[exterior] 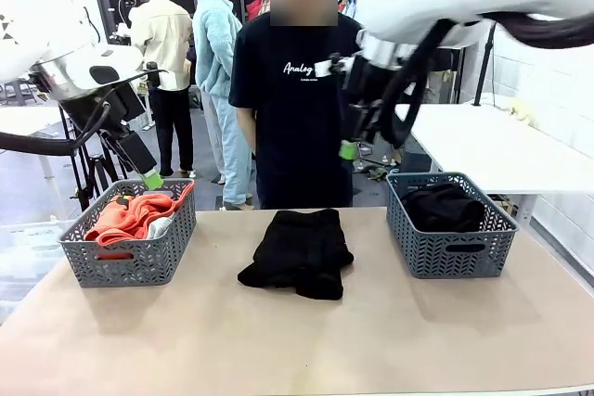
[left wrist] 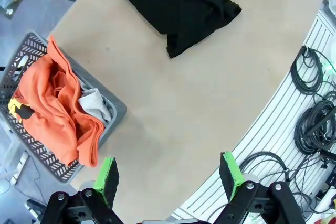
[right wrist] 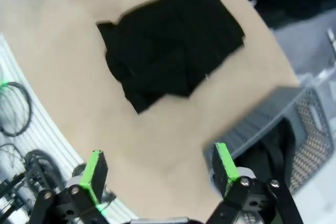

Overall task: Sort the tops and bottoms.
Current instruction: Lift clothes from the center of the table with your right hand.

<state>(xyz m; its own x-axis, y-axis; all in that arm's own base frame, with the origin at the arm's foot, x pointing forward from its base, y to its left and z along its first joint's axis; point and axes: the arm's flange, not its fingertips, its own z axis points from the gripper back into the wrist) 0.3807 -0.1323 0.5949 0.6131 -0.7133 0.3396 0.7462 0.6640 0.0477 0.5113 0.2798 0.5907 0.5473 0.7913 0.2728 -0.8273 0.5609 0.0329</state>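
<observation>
Bottoms were the open matter: one plain black garment (exterior: 297, 252) lay crumpled alone on the middle of the bench (exterior: 278, 340), between two grey baskets and touching neither. Judging from that, it could be lifted by a single layer and trail or unfold, or snag a basket rim on the way over, since it sat as a loose heap with no clear edge. It might also be taken to the wrong side.

Nearer the robot's left, the left basket (exterior: 130, 257) held the tops, an orange-red one (exterior: 130, 215) with a light grey one (exterior: 162, 226) tucked beside it. The left claw (exterior: 148, 178) hung high above the bench, jaws spread wide and empty.

At the right, the right basket (exterior: 450, 248) already held dark cloth (exterior: 444, 206). The right claw (exterior: 348, 148) was moving high over the bench, also released and empty.

Farther off, a person in a black printed T-shirt (exterior: 297, 99) stood at the far edge, directly behind the garment, close to any reach across.
</observation>
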